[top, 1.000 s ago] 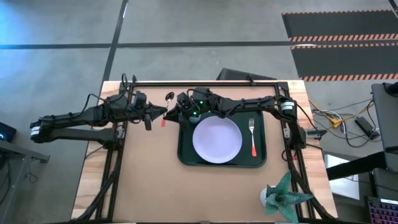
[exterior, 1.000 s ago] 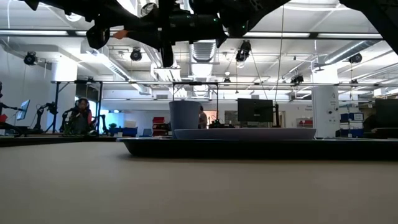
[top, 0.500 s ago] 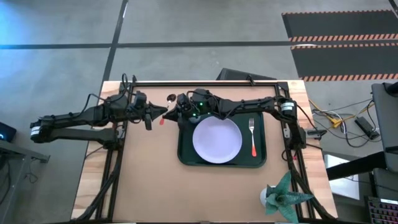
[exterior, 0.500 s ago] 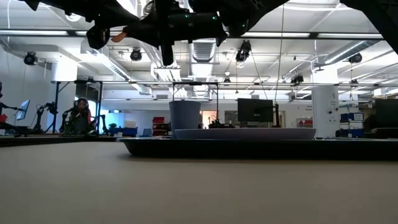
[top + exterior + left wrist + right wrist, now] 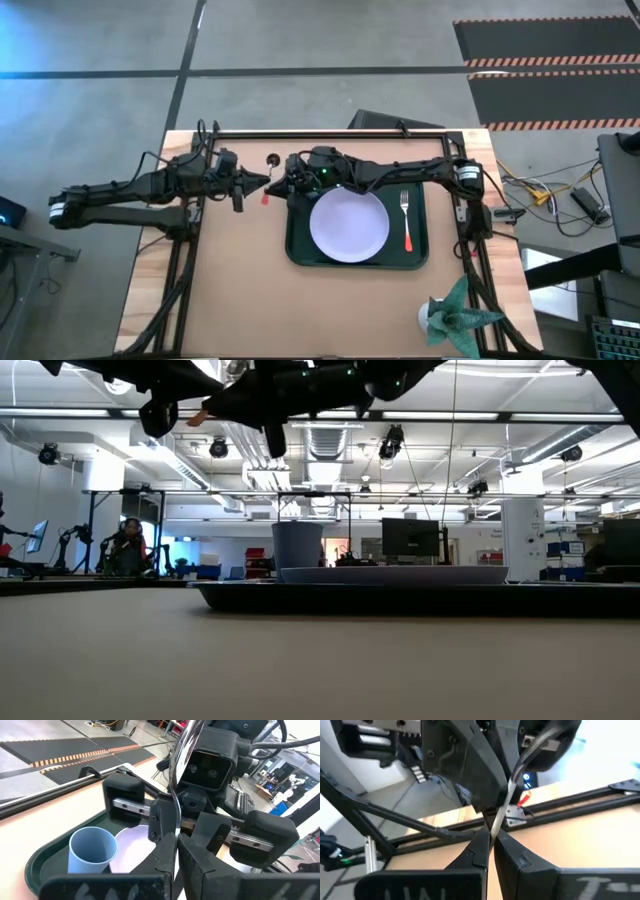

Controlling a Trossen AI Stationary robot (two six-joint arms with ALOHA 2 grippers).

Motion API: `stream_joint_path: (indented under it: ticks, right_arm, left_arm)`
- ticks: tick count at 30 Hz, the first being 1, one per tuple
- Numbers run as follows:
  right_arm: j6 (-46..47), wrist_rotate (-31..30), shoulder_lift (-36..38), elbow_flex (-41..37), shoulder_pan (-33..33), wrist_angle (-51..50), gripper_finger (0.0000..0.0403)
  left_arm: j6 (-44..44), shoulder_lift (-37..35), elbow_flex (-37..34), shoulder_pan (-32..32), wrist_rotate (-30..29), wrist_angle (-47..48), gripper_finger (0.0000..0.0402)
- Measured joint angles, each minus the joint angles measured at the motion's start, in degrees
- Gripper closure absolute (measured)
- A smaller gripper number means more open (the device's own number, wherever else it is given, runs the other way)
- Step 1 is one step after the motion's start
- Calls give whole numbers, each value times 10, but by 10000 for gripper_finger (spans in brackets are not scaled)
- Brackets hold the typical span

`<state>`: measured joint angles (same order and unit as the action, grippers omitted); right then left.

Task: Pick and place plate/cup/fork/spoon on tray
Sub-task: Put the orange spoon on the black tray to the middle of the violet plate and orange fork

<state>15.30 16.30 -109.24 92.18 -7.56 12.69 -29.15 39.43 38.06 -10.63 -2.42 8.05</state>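
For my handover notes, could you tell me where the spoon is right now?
The spoon is in the air between the two grippers, which meet just off the tray's far left corner in the high view, above the cup.

Both arms reach inward and meet tip to tip, raised above the counter's far half. The left end effector (image 5: 262, 181) is closed, its fingers (image 5: 165, 857) pressed together. The right end effector (image 5: 280, 176) faces it, its fingers (image 5: 480, 847) likewise clamped.
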Motion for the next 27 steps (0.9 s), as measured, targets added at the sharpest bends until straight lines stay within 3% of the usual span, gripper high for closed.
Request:
stream_joint_path:
  ticks: [10, 22, 27]
  right_arm:
    - [-35, -83, 67, 0, 17, -171, 396]
    - [-45, -126, 72, -1, 22, -197, 396]
    - [-16, -167, 116, 0, 24, -320, 396]
  left_arm:
    - [11, -1, 0, -1, -12, 3, 401]
    - [11, -1, 0, -1, -13, 9, 401]
    - [11, -1, -3, -1, -12, 24, 401]
